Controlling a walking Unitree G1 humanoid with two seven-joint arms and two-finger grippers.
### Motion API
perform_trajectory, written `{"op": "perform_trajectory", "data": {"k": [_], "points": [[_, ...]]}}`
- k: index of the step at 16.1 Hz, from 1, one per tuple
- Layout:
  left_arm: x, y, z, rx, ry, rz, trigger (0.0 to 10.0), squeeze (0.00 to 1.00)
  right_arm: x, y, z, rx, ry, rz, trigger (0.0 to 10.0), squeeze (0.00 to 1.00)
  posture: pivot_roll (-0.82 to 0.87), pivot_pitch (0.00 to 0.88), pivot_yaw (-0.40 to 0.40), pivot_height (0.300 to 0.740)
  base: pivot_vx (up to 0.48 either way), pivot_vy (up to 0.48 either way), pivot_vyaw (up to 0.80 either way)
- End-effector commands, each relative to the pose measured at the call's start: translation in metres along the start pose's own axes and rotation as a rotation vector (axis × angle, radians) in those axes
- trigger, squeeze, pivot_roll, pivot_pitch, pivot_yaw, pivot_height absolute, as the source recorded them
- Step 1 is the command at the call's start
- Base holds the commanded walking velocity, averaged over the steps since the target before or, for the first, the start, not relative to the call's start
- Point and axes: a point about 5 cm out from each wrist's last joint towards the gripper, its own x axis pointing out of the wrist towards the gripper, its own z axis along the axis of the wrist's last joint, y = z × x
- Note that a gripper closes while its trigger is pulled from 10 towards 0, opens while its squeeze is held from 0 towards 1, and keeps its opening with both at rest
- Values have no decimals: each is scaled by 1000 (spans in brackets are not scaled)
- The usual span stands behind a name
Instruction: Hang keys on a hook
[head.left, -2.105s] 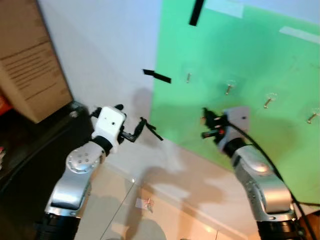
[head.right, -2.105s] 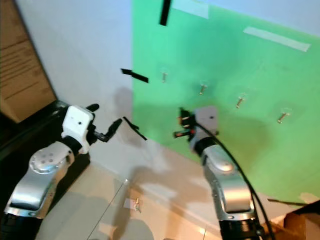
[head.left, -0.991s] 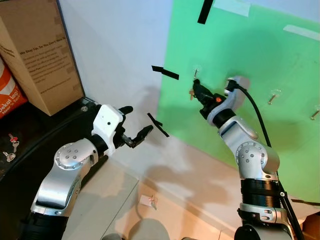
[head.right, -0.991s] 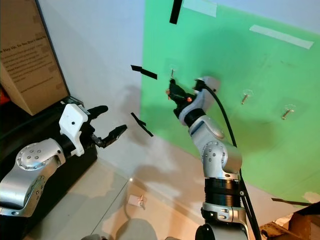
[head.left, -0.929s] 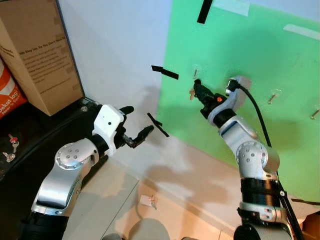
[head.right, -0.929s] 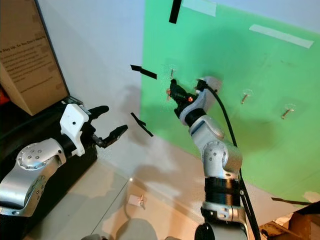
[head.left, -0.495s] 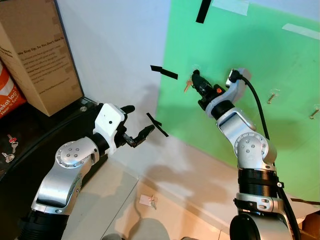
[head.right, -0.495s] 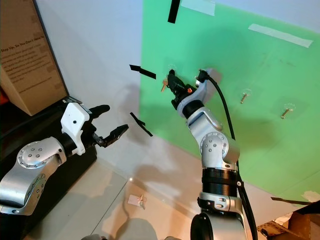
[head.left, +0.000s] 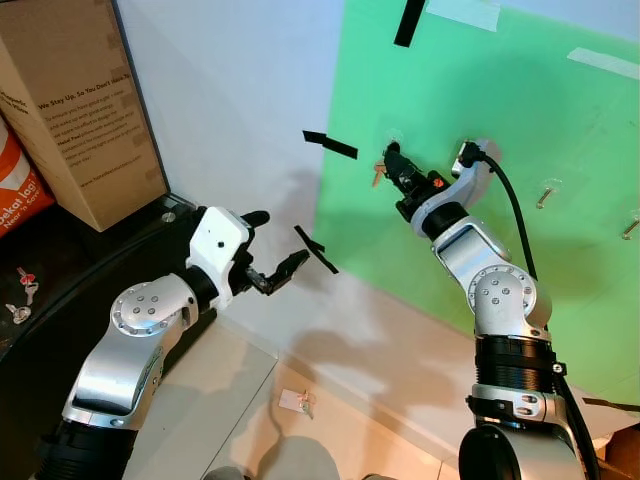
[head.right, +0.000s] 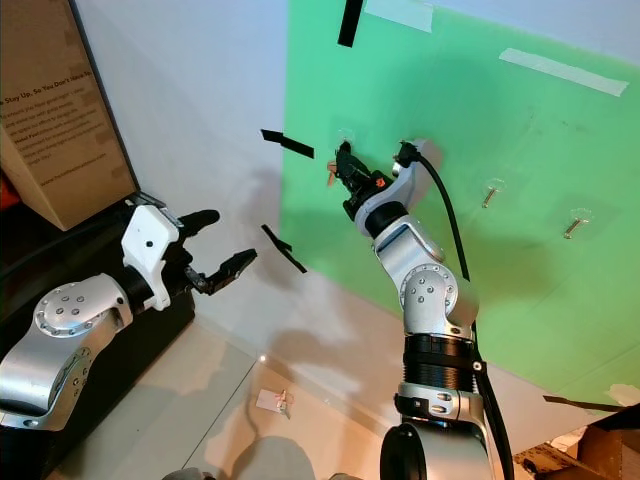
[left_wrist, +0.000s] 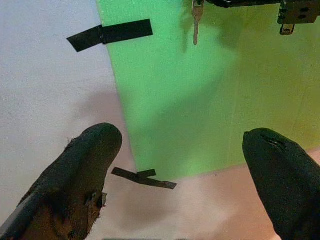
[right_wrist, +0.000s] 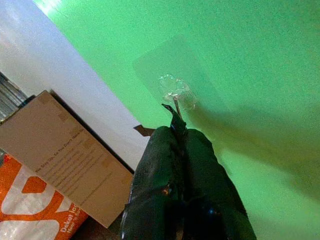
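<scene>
Right wrist view: my right gripper (right_wrist: 176, 131) is clenched on the key (head.left: 378, 176), tips just below the hook (right_wrist: 174, 96) near the green sheet's (head.left: 480, 260) left edge. Risk: letting go before the ring seats drops it. Left gripper (head.left: 277, 275) released, idle.

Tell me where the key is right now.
The key hangs from the right gripper, held up against the green panel just below the leftmost clear hook, right of the black tape strip.
</scene>
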Motion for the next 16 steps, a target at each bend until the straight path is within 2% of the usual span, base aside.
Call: {"op": "perform_trajectory", "data": {"k": [1,4,9,12,16], "points": [[0,-2,5,12,-9,-16,10000,0,-2,-4,5,-17,-9,-25,10000,0,5,0,-74,740,0,0,0],[-1,-1,5,15,-7,-16,10000,0,-11,-11,7,-2,-3,-11,10000,0,2,0,-70,740,0,0,0],[1,-2,8,10,-21,-25,10000,0,-32,-6,14,3,62,172,10000,0,-1,0,-68,740,0,0,0],[1,-2,8,2,-25,-30,10000,0,-34,5,16,32,77,262,10000,0,-3,0,-71,740,0,0,0],[1,-2,9,-2,-29,-29,10000,0,-25,11,12,-9,90,248,10000,0,3,0,-77,740,0,0,0]]}}
